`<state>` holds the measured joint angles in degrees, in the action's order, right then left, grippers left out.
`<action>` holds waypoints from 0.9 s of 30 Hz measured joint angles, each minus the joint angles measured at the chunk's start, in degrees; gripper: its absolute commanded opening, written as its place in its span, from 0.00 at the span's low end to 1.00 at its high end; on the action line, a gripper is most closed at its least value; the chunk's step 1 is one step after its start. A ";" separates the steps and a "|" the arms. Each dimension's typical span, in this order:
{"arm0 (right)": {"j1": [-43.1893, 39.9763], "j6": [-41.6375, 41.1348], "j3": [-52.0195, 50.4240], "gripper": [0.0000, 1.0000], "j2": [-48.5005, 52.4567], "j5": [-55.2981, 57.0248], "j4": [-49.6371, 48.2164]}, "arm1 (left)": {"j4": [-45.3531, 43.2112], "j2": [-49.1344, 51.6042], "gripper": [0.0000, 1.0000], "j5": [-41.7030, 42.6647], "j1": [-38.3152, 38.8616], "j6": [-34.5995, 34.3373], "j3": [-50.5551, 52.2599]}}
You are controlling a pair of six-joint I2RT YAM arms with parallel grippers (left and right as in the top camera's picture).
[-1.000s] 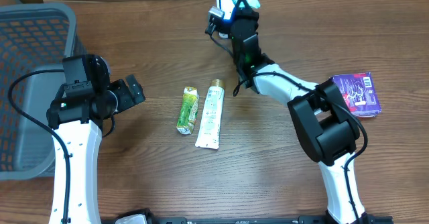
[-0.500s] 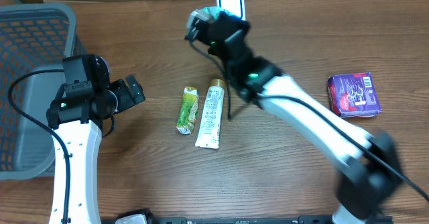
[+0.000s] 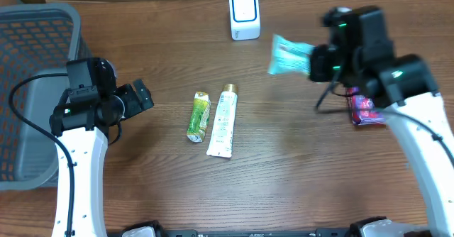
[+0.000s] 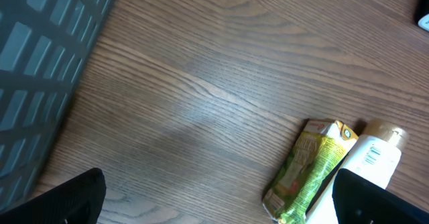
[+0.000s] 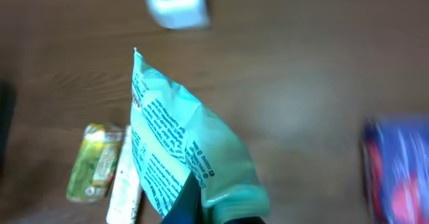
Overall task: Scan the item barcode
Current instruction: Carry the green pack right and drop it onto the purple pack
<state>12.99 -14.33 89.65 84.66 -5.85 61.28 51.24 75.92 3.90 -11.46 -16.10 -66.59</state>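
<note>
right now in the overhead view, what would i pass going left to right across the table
grey basket → left gripper → green packet → white tube → white scanner → teal pouch → purple box, partly hidden under the right arm

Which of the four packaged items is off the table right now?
The pale teal printed pouch, clamped in the right pincer above the wooden table. The green sachet, white gold-capped tube and purple box all lie on it.
</note>
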 measured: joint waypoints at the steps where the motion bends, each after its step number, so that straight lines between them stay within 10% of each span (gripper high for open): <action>1: -2.56 -2.43 -0.83 0.04 0.00 -0.26 0.61 | -0.04 0.00 1.00 0.00 0.00 0.00 0.00; 14: -29.97 -22.64 -25.22 0.04 0.70 1.75 -15.15 | -0.02 0.00 1.00 0.00 0.00 0.00 0.00; 18: -33.44 -24.33 -27.43 0.87 0.70 1.77 -14.53 | -0.02 0.00 0.99 0.00 0.00 0.00 0.00; 19: -33.46 -24.22 -27.43 0.95 0.68 1.75 -14.75 | -0.02 0.00 1.00 0.00 0.00 0.00 -0.02; 27: -33.27 -17.40 -25.97 0.95 0.79 -1.40 -12.24 | -0.02 0.00 1.00 0.00 0.00 0.00 0.00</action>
<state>-20.27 -31.73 63.68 85.45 -7.25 49.04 51.22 75.92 3.90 -11.46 -16.10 -66.59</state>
